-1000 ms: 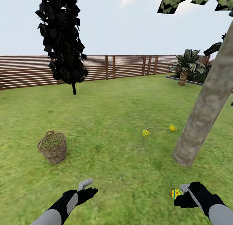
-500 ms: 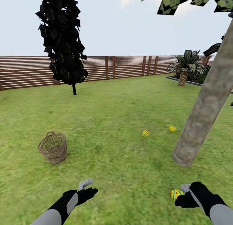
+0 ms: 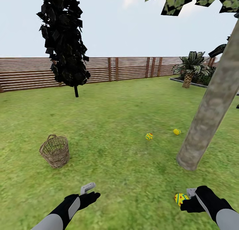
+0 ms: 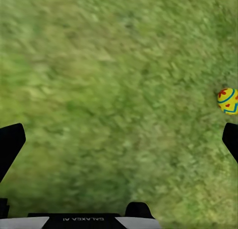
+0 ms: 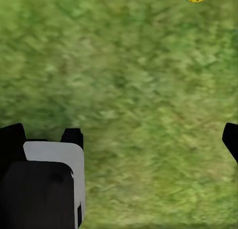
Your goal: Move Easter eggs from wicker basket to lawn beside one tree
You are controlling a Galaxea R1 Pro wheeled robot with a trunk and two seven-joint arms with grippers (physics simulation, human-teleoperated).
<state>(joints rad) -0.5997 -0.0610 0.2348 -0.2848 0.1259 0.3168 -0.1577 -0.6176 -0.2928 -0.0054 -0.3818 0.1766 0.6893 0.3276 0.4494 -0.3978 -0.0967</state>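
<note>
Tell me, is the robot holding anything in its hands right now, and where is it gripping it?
Nothing. The left gripper and right gripper are both open; the egg near the right one lies on the grass, ungripped.

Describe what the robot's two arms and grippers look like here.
Both arms have light grey forearm shells ending in black wrist sections. The left gripper and right gripper have black fingers in the head view. The left wrist view shows black fingertips and mirrored "GALAXEA AI" lettering on a black strip.
</note>
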